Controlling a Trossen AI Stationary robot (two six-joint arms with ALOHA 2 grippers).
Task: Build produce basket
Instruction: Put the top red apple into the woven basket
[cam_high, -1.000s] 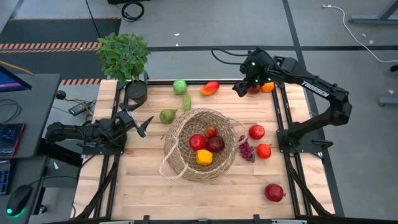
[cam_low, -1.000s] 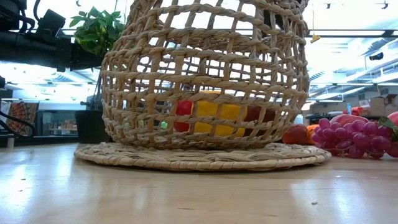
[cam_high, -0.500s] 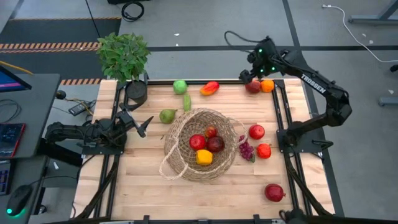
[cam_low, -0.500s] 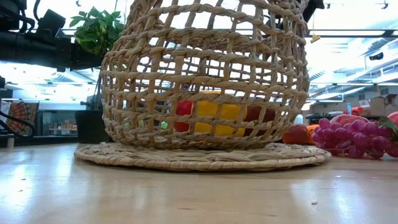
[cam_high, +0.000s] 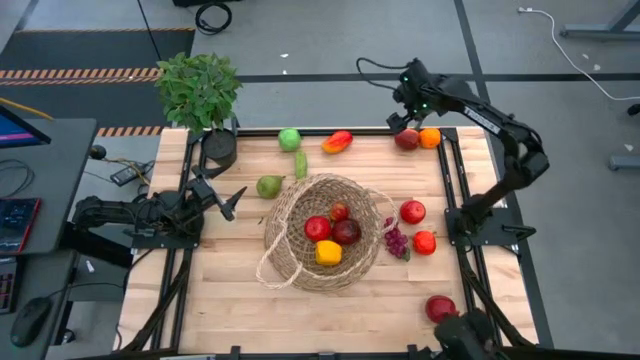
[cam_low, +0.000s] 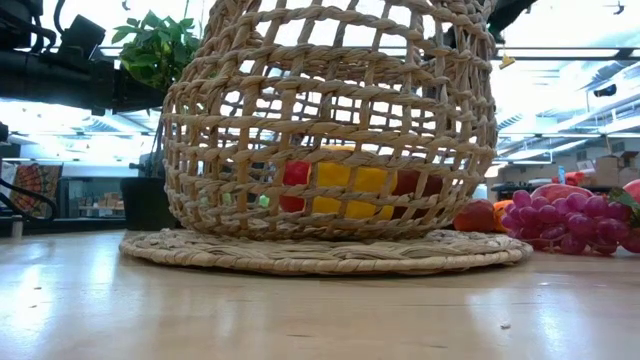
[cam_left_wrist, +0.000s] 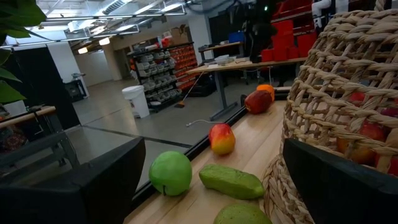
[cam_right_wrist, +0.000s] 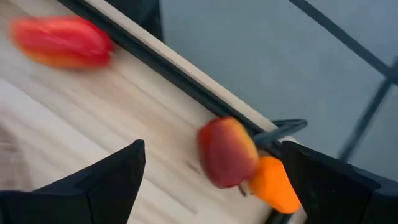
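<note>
The wicker basket (cam_high: 290, 262) stands mid-table on its flat base and holds a yellow pepper (cam_high: 328, 253) and red fruits (cam_high: 318, 228). More produce lies loose on the wood: a green apple (cam_high: 289, 139), a pear (cam_high: 268, 186), a mango (cam_high: 338, 142), grapes (cam_high: 396, 241), and a red apple (cam_high: 406, 139) beside an orange (cam_high: 429, 138) at the far edge. My right gripper (cam_high: 403, 118) hangs open above the far edge, tipped down over the red apple (cam_right_wrist: 227, 152) and touching nothing. My left gripper (cam_high: 230, 200) rests open and level at the table's left side.
A potted plant (cam_high: 198, 88) stands at the far left corner. Red fruits (cam_high: 412, 211) and a pomegranate (cam_high: 440, 308) lie right of the basket. Dark frame rails (cam_high: 452, 180) run along the table's sides. Bare wood shows at the near left.
My right arm has swung toward the table's far edge and sunk a little, tipping its gripper further down. It uncovers the red apple and orange, which lie where they were. The gripper stays open.
</note>
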